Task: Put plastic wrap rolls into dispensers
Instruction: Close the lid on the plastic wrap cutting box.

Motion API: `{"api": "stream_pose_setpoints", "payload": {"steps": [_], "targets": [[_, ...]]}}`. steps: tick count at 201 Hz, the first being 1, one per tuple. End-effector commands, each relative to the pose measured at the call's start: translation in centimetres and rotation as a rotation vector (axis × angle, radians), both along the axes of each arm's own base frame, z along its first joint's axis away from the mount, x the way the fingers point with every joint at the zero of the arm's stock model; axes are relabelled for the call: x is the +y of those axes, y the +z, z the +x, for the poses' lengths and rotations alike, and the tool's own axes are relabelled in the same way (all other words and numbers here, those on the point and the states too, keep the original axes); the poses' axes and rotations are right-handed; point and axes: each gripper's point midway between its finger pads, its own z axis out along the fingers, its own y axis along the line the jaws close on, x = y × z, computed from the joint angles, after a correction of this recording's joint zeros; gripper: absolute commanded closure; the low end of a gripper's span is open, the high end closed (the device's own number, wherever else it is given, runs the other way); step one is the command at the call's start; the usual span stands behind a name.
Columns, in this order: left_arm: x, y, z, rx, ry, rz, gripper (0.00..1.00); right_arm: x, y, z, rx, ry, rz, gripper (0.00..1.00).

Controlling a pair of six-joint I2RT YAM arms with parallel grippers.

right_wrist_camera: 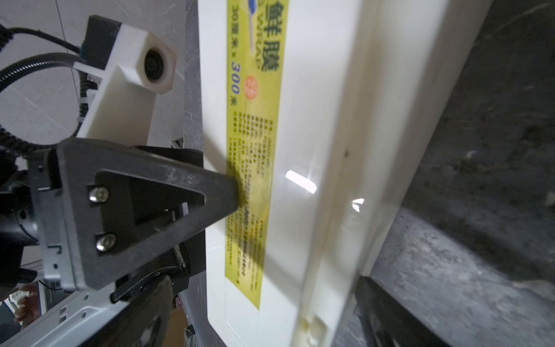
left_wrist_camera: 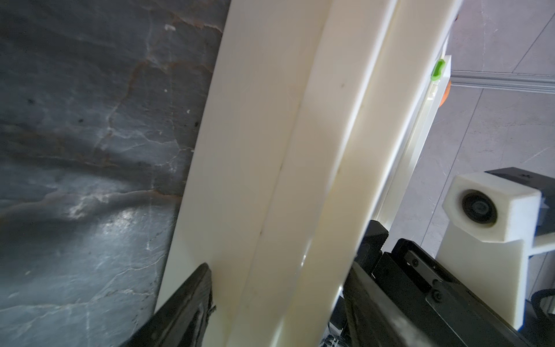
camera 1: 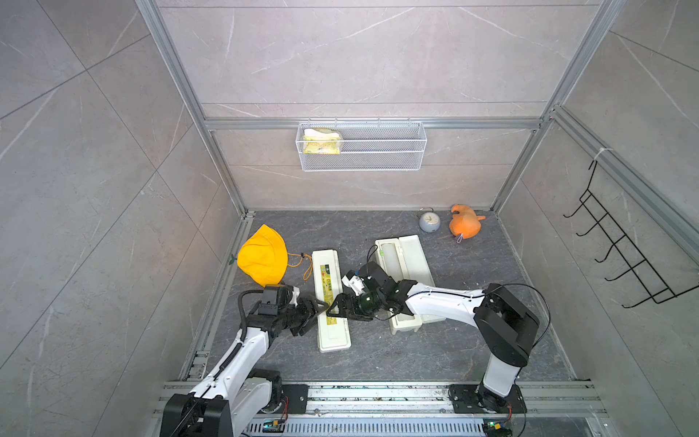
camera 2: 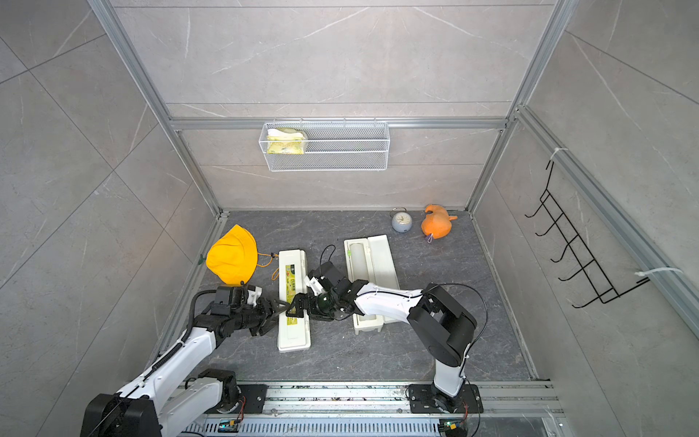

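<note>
While my left tool sits partly closed over the long edge of the closed dispenser, one finger on its yellow label and the other against its side, I cannot tell whether it truly pinches. My right tool stands wide apart at the opposite edge, with nothing in it. The open dispenser lies near, on my right, partly under my right arm, with a plastic wrap roll in its trough. I see no loose roll, so I judge the second is shut inside the closed box, though that is hidden. To do this well I should press evenly along the lid until it seats, brace the far edge so the box cannot skid, then let go cleanly.

Grey tile walls enclose the dark veined surface, which looks smooth and slippery. A wire basket hangs on the back wall and a black hook rack on the side wall. A yellow hat, an orange toy and a small clock lie well clear.
</note>
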Motion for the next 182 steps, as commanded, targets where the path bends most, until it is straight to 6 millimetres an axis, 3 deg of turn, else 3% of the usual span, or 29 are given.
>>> {"api": "stream_pose_setpoints", "payload": {"steps": [1, 54, 104, 182], "targets": [[0.7, -0.5, -0.8, 0.071, 0.024, 0.047, 0.3, 1.3, 1.4, 0.4, -0.015, 0.008, 0.025, 0.04], [0.5, 0.2, -0.2, 0.058, 0.018, 0.041, 0.3, 1.7, 2.8, 0.7, -0.031, 0.015, 0.011, 0.04], [0.6, -0.5, -0.1, 0.071, 0.002, 0.065, 0.3, 1.2, 0.8, 0.8, -0.022, 0.009, -0.062, 0.04], [0.3, 0.4, 0.6, 0.053, -0.006, 0.063, 0.31, -0.5, 0.8, 1.2, -0.091, -0.008, -0.142, 0.02]]}}
